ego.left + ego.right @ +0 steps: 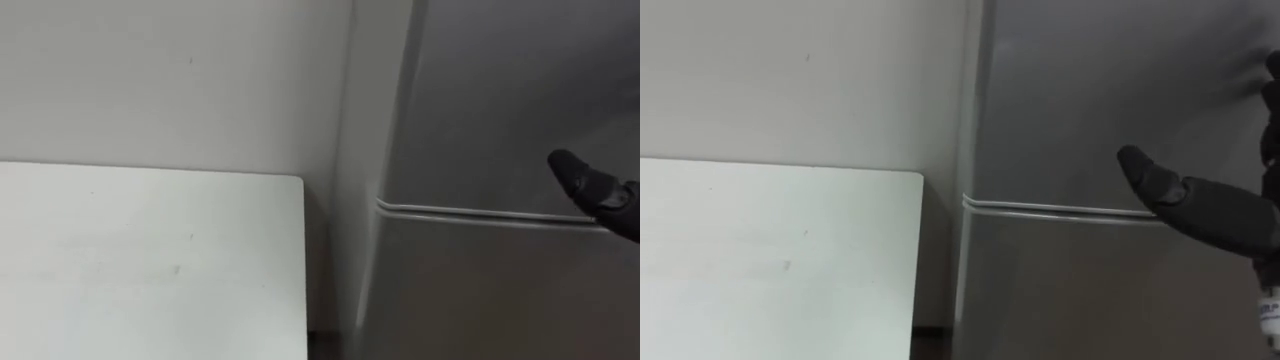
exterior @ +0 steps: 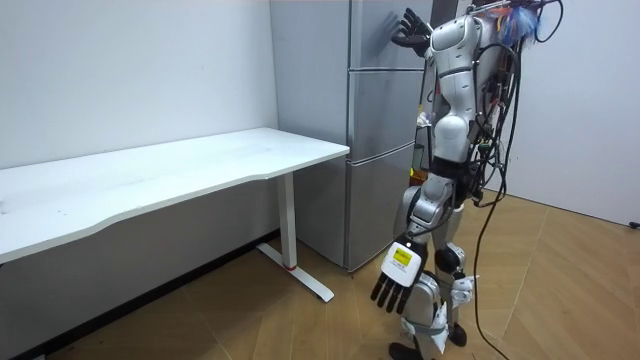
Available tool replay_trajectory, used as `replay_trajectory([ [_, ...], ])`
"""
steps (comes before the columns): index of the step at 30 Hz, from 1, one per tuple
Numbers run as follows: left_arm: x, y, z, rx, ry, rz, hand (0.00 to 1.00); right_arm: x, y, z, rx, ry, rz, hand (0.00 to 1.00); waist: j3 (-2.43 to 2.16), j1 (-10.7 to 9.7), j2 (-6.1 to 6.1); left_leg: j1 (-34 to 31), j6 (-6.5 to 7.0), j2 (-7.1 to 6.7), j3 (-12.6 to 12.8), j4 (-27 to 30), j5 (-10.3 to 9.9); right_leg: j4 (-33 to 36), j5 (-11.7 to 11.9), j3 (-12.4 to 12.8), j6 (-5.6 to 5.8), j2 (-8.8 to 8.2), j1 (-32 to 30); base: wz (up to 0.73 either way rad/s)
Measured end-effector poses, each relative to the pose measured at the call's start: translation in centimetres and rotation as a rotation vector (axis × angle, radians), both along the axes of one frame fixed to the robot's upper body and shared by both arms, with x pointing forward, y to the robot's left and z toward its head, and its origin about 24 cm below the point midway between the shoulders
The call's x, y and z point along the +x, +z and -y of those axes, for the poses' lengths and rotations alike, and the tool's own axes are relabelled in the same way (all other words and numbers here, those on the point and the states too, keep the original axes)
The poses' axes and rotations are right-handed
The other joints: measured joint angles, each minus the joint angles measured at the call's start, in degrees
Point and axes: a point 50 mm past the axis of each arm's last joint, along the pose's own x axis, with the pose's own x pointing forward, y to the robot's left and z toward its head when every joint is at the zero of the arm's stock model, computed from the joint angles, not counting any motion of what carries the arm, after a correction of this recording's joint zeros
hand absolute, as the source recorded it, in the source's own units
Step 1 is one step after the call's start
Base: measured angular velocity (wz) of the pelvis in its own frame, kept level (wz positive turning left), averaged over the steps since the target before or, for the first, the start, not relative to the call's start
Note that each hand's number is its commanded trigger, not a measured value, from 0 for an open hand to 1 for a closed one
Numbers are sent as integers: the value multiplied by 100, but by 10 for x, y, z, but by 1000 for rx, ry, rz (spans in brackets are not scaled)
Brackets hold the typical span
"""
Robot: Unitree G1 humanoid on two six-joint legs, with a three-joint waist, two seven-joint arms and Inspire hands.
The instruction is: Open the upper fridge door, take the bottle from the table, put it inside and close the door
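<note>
At the left of the eye views a white table (image 1: 150, 260) was seen, its right edge just beside the grey fridge (image 1: 480, 100), with a narrow dark gap between them. Across the fridge front ran a bright seam (image 1: 480, 213), by which the upper door (image 1: 500, 90) was parted from the lower door (image 1: 500, 290). Both doors were shut. At the far right the right hand (image 1: 590, 188) was held up, one dark finger stretched out leftward. Nothing was gripped by it, and whether the door was touched could not be told. The bottle was held in neither hand, and its place could not be told.

Trouble could be expected on three counts. No handle was made out on the smooth front, so straight fingers might slide off if no edge were hooked. The robot was stood close, so a swung door might be blocked by its own body. An opened door would also be of little use while the bottle was not yet in hand.

In the eye views the finger appeared just above the seam. By the room view the raised hand was placed high on the upper door, well above the seam, with its fingers spread. That view also gave the upright stance and the left hand (image 2: 392, 285), hung open and empty by the leg.
</note>
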Motion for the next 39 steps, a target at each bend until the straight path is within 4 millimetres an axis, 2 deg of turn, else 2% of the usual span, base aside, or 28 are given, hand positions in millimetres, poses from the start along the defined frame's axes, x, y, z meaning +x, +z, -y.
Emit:
replay_trajectory([
  [6, 9, 1, -2, -4, -57, 12, 0, 10, -5, -3, 12, 14, -23, 0, -17, 6, -21, -6, -11, -1, -21, 35, 13, 13, 12, 11, -20, 2, 5, 0],
  [10, 19, 2, -3, -6, -93, 43, 0, 18, -9, -3, 33, 23, -43, 0, -37, -8, -76, -10, -15, -2, -19, 59, 23, 11, 18, 16, -29, 4, 7, 0],
  [16, 29, 2, -3, -18, -115, 42, 0, 24, -17, 0, 45, 6, -77, 0, -43, 21, -135, -11, -15, -2, -17, 119, 23, 8, 33, 40, -54, 22, -3, 0],
  [26, 29, 1, -4, -37, -140, 11, 0, 28, -23, 3, 56, -7, -78, 0, -41, 72, -133, -14, -25, 2, -17, 133, 30, -69, 71, 27, -74, 35, 10, 0],
  [39, 29, 1, -3, -51, -149, 1, 0, 29, -24, 5, 43, -4, -89, 0, -46, 10, -121, -62, -24, 1, -53, 189, 29, -79, 81, -24, -74, 28, 17, 1],
])
